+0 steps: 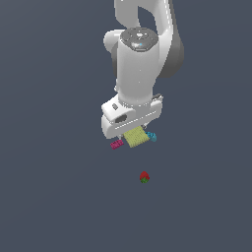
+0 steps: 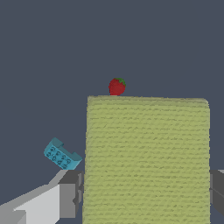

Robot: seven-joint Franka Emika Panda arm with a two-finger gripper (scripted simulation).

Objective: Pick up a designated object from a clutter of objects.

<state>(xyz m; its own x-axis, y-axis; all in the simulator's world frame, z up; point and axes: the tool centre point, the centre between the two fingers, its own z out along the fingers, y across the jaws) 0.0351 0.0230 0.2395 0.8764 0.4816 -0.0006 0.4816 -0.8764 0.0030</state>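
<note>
The end effector straddles the yellow-green pad, fingers against its two side edges, apparently gripping it at centre frame.

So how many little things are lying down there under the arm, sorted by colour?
Yellow-green: 1, the flat square pad
Magenta: 1, the small brick
Cyan: 1, the studded piece
Red with green leaves: 1, the strawberry
Total: 4
</note>
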